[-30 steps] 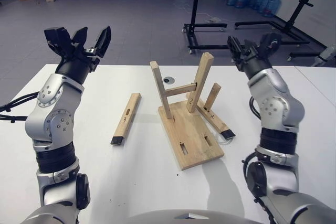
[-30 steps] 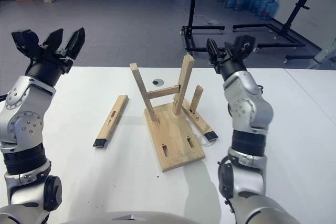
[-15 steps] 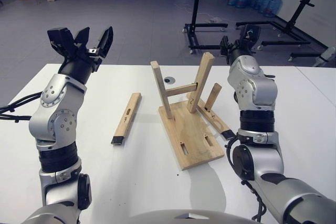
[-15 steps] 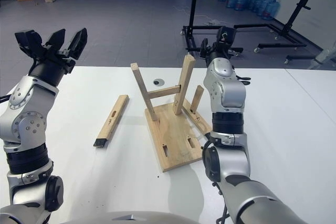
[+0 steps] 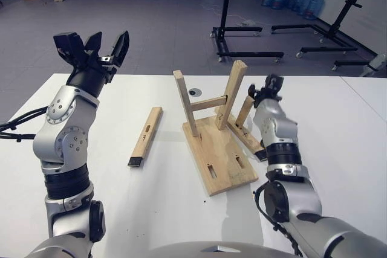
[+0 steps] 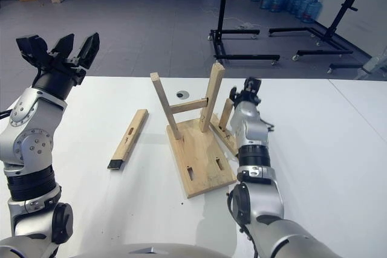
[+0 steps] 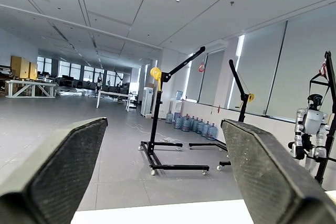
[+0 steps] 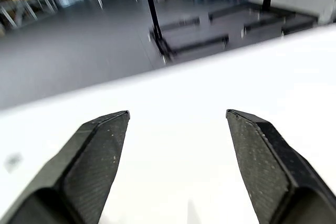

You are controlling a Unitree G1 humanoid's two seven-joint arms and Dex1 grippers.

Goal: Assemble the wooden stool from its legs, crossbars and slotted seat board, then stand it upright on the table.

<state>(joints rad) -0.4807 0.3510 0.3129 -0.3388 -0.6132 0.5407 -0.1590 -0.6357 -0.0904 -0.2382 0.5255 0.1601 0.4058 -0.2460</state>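
The half-built pale wooden stool [image 5: 219, 149] lies seat-down at the middle of the white table [image 5: 151, 209], just beside the black two-fingered right gripper [image 5: 269, 83], its fingers spread apart. The black left gripper [image 5: 91, 43], likewise spread, hangs above the far left corner; a loose black-capped wooden leg [image 5: 145, 136] lies between it and the stool

Facing a white desk [image 5: 151, 209], wide and smooth. Carries a slotted seat board [image 5: 221, 161] lying flat near the middle, skewed so that one corner points toward the near edge (two legs [image 5: 184, 104] joined by a crossbar [image 5: 207, 103] stand tilted in its far slots). Has a loose leg [image 5: 146, 136] lying flat on the left, well apart from the board, black-capped end nearest. Holds another leg [image 5: 243, 134] flat along the board's right edge, black cap nearest, with a short bar [image 5: 245, 112] rising from it. Shows a small round port [image 5: 194, 92] set in the top behind the board.
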